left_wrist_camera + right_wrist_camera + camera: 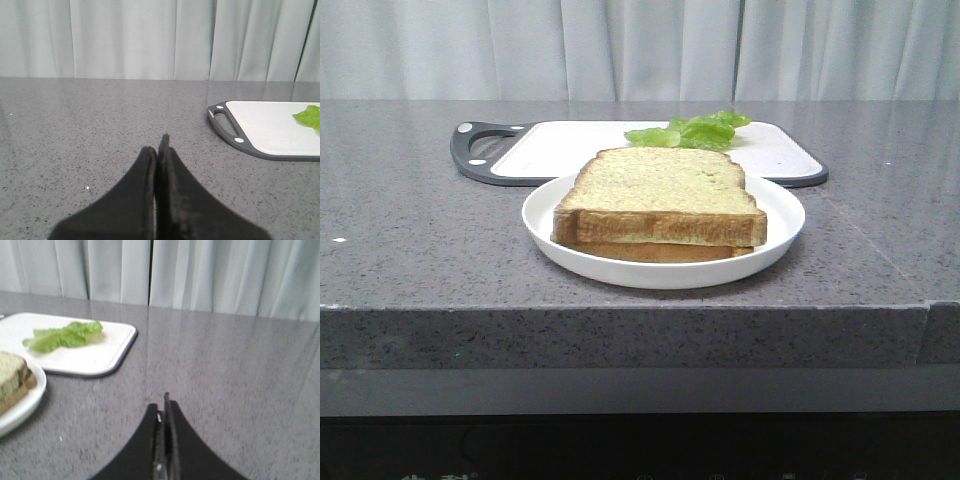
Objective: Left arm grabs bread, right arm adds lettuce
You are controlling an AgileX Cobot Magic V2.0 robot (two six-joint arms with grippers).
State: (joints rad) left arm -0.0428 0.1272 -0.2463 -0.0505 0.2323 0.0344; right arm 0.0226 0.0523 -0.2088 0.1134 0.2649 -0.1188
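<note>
pale pleated curtains are hanging behind a speckled grey countertop in the front view, where a white plate is sitting near the front edge and carrying two stacked slices, the top bread lying square on the lower slice; no arm is showing here. just behind the plate, a white cutting board with a dark handle is holding the lettuce near its right end. in the left wrist view, the left gripper is hovering low over bare counter with its fingers pressed together, holding nothing, the board off to one side. in the right wrist view, the right gripper is likewise closed and empty, well apart from the lettuce and plate. the bread is looking light, soft and crushable, so taking it gently by opposite crust edges seems wisest; the lettuce is looking limp and flimsy, best pinched across its bunched middle.
</note>
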